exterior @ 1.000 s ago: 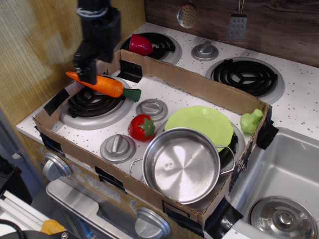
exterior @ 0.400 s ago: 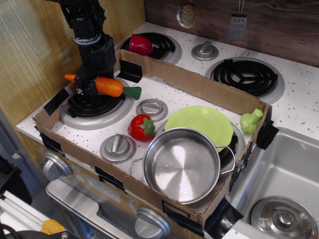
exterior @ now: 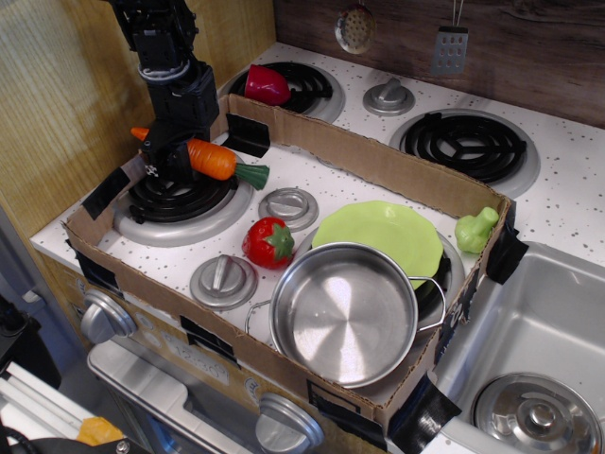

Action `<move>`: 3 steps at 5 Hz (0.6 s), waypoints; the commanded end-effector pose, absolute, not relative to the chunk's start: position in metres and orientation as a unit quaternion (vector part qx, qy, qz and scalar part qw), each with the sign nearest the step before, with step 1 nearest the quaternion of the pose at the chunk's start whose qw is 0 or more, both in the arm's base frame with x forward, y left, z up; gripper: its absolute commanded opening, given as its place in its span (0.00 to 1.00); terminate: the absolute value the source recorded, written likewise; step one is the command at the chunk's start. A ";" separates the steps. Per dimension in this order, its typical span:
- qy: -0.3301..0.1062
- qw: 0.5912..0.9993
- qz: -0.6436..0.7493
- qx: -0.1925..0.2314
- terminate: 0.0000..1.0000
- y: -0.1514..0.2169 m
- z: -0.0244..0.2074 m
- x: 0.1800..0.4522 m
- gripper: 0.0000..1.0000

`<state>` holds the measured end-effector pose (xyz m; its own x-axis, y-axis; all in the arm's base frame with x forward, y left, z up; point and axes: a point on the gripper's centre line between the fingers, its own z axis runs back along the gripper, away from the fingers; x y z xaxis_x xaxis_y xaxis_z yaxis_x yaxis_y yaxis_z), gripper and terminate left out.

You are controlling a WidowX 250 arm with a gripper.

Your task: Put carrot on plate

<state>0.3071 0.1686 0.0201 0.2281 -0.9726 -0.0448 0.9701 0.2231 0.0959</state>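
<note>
The orange carrot (exterior: 214, 159) with its dark green stem end lies slanted over the front-left burner (exterior: 180, 206), thin tip up to the left. My gripper (exterior: 168, 157) comes down from above and is shut on the carrot's thinner half, hiding that part. The carrot seems to sit slightly above the burner. The light green plate (exterior: 378, 230) rests to the right, inside the cardboard box, its near edge hidden by the steel pot (exterior: 345, 312).
A red toy strawberry (exterior: 269, 241) lies between carrot and plate. Stove knobs (exterior: 288, 206) stand nearby. The low cardboard wall (exterior: 378, 163) rings the area. A red toy (exterior: 267, 85) sits on the back burner, a green toy (exterior: 475, 229) at the box's right edge, and the sink (exterior: 548, 312) lies right.
My gripper came down onto the carrot and closed on it. The carrot has shifted slightly up and right, and its tip now points higher.
</note>
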 end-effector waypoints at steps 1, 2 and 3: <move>-0.028 0.785 -0.616 0.057 0.00 0.154 0.070 0.308 0.00; -0.037 0.799 -0.598 0.054 0.00 0.136 0.093 0.309 0.00; -0.043 0.805 -0.589 0.058 0.00 0.124 0.115 0.314 0.00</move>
